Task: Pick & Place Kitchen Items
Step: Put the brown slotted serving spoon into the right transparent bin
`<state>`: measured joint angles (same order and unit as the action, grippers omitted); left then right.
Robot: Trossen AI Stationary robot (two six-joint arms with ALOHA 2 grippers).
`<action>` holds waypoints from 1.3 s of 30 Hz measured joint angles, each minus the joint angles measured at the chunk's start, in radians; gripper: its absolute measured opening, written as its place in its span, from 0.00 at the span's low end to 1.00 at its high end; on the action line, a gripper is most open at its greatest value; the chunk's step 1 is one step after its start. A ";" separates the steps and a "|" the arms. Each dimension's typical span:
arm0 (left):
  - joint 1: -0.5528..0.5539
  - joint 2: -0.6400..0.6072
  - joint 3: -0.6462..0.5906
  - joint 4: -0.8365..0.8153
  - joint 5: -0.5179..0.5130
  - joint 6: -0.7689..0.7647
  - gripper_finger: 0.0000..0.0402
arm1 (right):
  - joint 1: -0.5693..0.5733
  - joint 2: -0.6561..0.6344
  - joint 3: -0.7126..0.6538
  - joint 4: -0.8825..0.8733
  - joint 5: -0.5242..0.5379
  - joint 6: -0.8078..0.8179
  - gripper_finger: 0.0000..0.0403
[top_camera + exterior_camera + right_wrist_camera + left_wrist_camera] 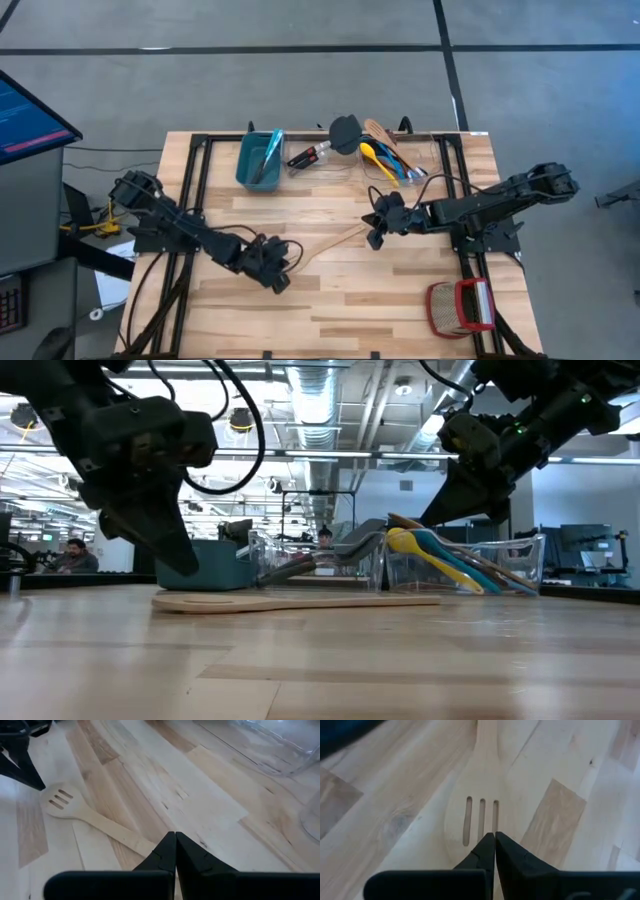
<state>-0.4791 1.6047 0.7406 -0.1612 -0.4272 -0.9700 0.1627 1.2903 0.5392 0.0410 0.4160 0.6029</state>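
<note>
- The surface [400,300] carries a slotted wooden spoon [325,243] lying flat near its centre.
- The left pincer [277,281], fingers pressed together and empty, sits at the spoon's seven o'clock.
- The right pincer [373,238], pressed together and empty, sits at the spoon's three o'clock.

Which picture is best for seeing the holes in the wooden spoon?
The left wrist view: the slotted wooden spoon fills it, three slots plain, just beyond the shut left gripper. The right wrist view shows most of the spoon, slots tiny. The high view shows a pale strip, and the low view shows it edge-on, no slots.
</note>
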 joint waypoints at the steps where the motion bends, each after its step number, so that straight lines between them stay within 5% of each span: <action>1: 0.005 0.000 0.000 0.000 0.014 0.005 0.00 | 0.000 0.000 0.000 0.001 0.000 0.000 0.00; 21: 0.038 0.000 -0.002 -0.093 0.171 -0.041 0.00 | -0.002 0.000 0.000 -0.003 0.000 0.000 0.00; 39: 0.032 0.110 0.003 0.004 0.166 -0.041 0.00 | -0.001 0.000 0.000 -0.004 0.003 0.000 0.00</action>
<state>-0.4475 1.7148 0.7435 -0.1574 -0.2609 -1.0111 0.1616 1.2903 0.5392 0.0371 0.4187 0.6029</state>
